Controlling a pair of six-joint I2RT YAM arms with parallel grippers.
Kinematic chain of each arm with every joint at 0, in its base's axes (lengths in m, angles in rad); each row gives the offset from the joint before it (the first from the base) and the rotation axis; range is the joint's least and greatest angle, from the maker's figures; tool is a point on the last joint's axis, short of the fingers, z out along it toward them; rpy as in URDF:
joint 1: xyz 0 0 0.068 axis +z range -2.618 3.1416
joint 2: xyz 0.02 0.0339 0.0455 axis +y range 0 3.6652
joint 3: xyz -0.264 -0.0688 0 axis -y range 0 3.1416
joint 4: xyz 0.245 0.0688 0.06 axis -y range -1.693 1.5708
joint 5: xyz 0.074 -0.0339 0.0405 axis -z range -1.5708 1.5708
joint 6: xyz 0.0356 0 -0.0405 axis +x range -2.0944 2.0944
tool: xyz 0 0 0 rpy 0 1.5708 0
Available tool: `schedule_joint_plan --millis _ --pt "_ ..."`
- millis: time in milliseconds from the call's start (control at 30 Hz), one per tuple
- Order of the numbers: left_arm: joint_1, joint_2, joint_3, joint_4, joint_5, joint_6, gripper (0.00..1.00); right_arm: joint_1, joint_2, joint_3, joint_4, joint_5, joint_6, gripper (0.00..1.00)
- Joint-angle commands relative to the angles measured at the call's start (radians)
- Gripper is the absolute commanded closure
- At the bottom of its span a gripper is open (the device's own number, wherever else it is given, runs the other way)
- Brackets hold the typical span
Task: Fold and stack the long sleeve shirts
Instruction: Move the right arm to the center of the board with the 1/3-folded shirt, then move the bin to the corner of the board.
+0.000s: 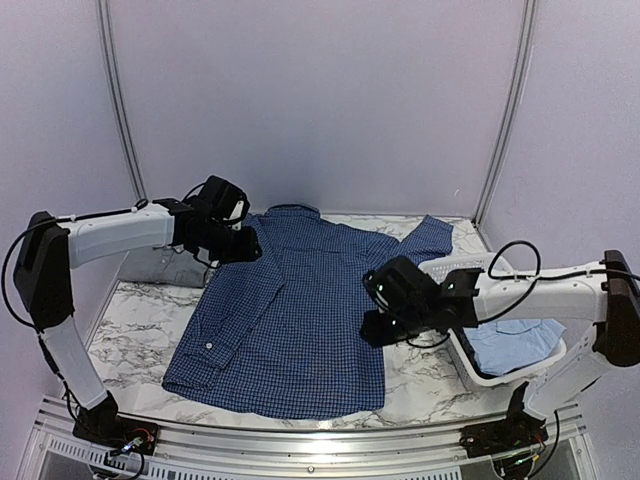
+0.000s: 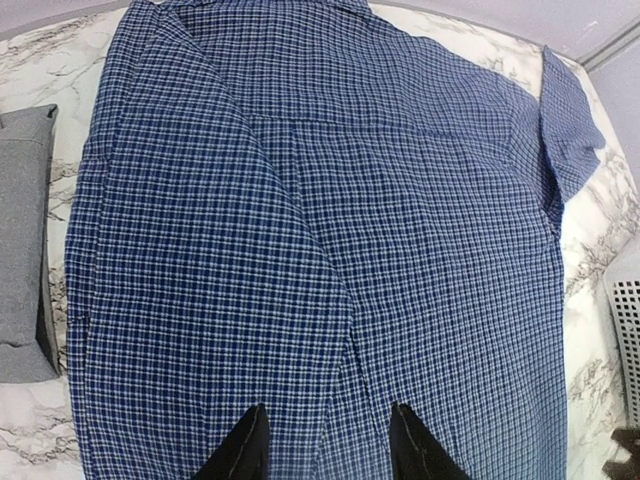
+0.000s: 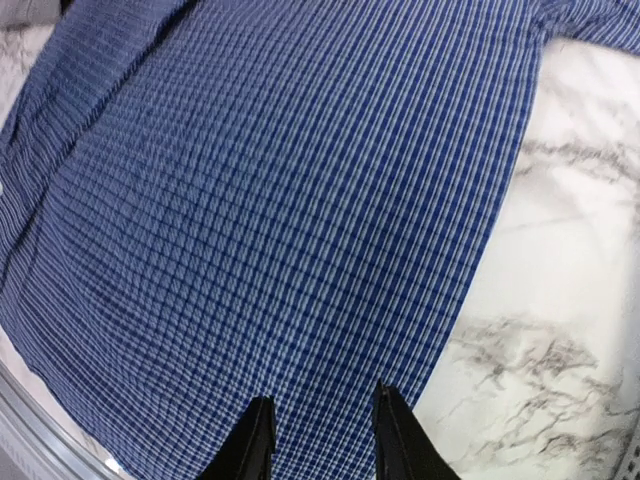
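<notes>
Left claw [image 2: 328, 452], right claw [image 3: 322, 445] both spread, empty; we fear a shallow pinch drags shirt [image 1: 300, 310], undoing folded sleeve [image 1: 232, 305].

Three shirts are in view, one dark blue checked shirt [image 1: 290, 310], one grey shirt [image 2: 25, 240] and one light blue shirt [image 1: 515, 345], plus one white basket [image 1: 470, 362], one marble table [image 1: 430, 385] and two grippers, the left gripper [image 2: 327, 408] and the right gripper [image 3: 323, 395].

dark blue checked shirt [image 1: 290, 320] lies spread flat, collar at the far side, left sleeve folded over its body; grey shirt [image 2: 22, 240] lies folded just left; light blue shirt [image 1: 515, 345] lies in the basket [image 1: 470, 370].
</notes>
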State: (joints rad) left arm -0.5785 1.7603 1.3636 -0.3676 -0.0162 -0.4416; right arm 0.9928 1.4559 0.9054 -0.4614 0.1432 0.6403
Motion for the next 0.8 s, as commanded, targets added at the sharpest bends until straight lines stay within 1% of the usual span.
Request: schedule_joint_plan --millis 0,167,400,567,767 --pt "-0.038 -0.056 -0.027 -0.024 -0.001 -0.01 0.57 -0.139 0.026 0.163 0.03 0.046 -0.158 0.69" --pt "-0.082 -0.071 -0.041 -0.022 -0.01 -0.02 0.57 -0.344 0.083 0.307 0.079 0.016 -0.264 0.67" --pt "-0.176 -0.068 -0.044 -0.018 -0.032 -0.032 0.57 -0.567 0.22 0.452 0.128 -0.022 -0.324 0.65" --pt "-0.242 -0.049 -0.04 -0.015 -0.047 -0.047 0.57 -0.681 0.387 0.606 0.119 0.008 -0.357 0.61" --pt "-0.301 -0.049 -0.04 -0.013 -0.05 -0.057 0.57 -0.782 0.636 0.916 0.004 0.061 -0.389 0.58"
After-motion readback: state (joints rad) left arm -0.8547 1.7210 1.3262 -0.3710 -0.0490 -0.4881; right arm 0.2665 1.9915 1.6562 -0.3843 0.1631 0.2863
